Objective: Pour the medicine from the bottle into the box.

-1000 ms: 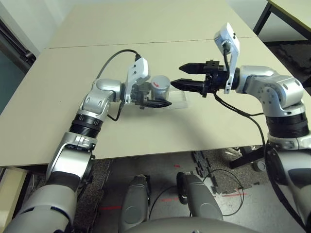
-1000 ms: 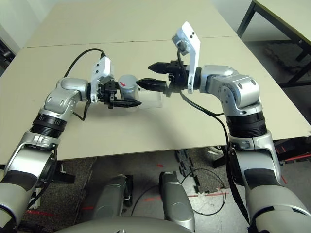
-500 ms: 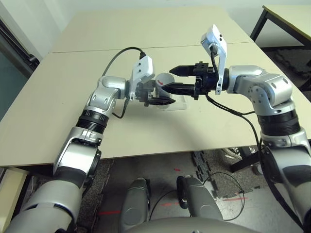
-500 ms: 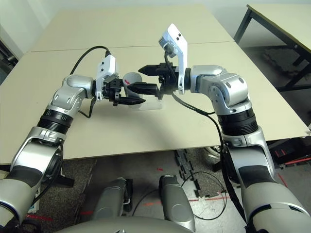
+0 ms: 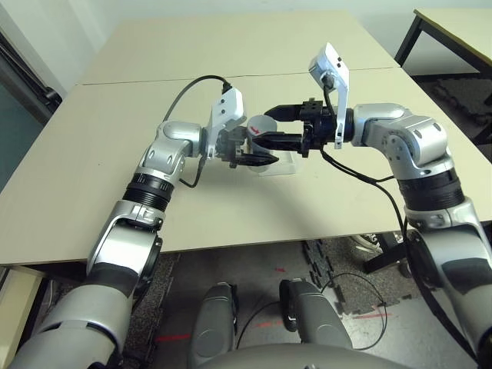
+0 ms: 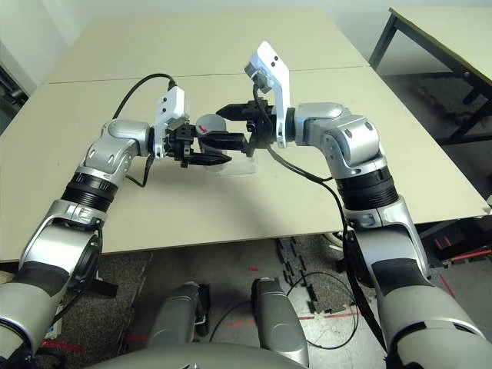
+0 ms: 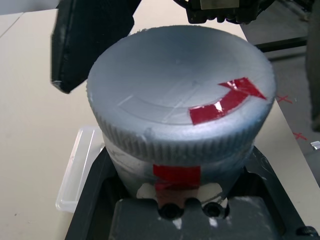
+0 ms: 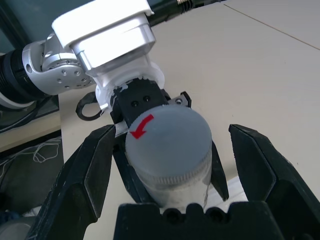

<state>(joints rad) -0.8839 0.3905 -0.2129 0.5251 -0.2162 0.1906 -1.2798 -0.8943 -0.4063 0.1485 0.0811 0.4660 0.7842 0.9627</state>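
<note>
1. The left gripper (image 5: 244, 154) sat just left of the frame's centre in the left eye view, its black fingers clamped on the lower body of the bottle (image 5: 260, 129); in the left wrist view the bottle (image 7: 180, 120) rose from between those fingers with its ridged cap (image 7: 182, 100) on top, a red arrow taped on the cap's face and a red stripe on the side below it.

2. The right gripper (image 5: 278, 127) reached in from the right of the frame with its fingers spread wide, one above and one below the cap end; in the right wrist view the two fingers (image 8: 82, 175) flanked the cap (image 8: 167, 140) on either side with a gap visible on each, so nothing was yet gripped by that arm.

3. The relation the coming move seemed to turn on: the bottle's long axis ran roughly across the line the right gripper pointed, cap end up, so that arm was the one placed to close on the cap; the cap looked not yet removed.

4. The box (image 5: 283, 163) lay on the table (image 5: 231, 46) just below and right of the held bottle, near the frame's centre; its contents could not be told.
</note>
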